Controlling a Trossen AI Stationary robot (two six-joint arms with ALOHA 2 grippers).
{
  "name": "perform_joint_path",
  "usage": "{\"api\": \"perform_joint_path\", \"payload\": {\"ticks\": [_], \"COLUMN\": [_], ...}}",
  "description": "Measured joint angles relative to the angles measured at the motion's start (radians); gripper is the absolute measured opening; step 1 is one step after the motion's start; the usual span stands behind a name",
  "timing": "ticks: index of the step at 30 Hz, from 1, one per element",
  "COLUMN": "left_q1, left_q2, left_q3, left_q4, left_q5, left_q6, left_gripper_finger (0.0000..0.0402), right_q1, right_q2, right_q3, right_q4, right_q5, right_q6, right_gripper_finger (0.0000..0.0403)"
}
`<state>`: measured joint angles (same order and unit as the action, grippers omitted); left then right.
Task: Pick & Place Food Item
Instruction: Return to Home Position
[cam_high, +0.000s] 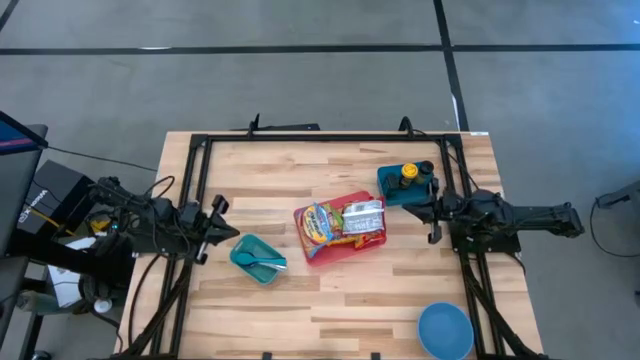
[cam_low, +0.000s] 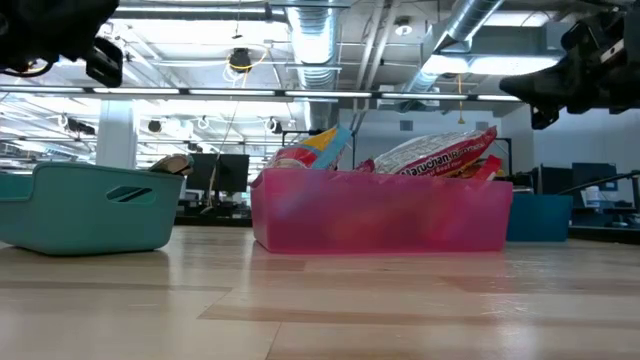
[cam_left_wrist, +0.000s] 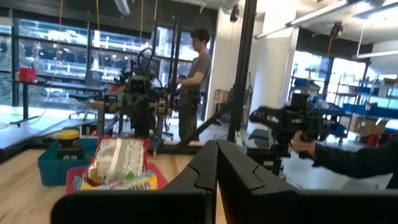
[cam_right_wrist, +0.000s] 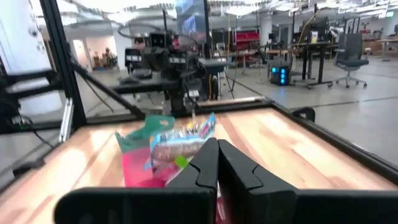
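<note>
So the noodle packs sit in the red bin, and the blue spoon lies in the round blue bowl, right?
Not quite. The high view shows the blue spoon in the green bin, not in the blue bowl. The noodle packs are in the red bin, as you said.

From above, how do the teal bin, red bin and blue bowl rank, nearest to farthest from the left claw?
From the left gripper:
1. Teal bin, right beside it.
2. Red bin, at the table's centre.
3. Blue bowl, far across on the right arm's side, at the table edge.
</note>
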<state>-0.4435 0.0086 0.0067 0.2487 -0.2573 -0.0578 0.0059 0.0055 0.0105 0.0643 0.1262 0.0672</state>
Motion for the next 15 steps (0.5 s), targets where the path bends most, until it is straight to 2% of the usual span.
{"api": "perform_joint_path", "payload": {"ticks": [10, 15], "left_q1": [0.0, 0.0], "left_q2": [0.0, 0.012], "left_q3": [0.0, 0.0], "left_q4": [-0.179, -0.189], "left_q5": [-0.01, -0.009], "left_q6": [0.024, 0.031], "left_gripper_finger": [0.0001, 0.0001], "right_q1": [-0.001, -0.001], "right_q2": [0.02, 0.022], "right_q3": [0.001, 0.001], "right_q4": [-0.039, -0.039], "right_q5": [-0.001, -0.001], "right_q6": [-0.015, -0.016], "right_gripper_finger": [0.0, 0.0]}}
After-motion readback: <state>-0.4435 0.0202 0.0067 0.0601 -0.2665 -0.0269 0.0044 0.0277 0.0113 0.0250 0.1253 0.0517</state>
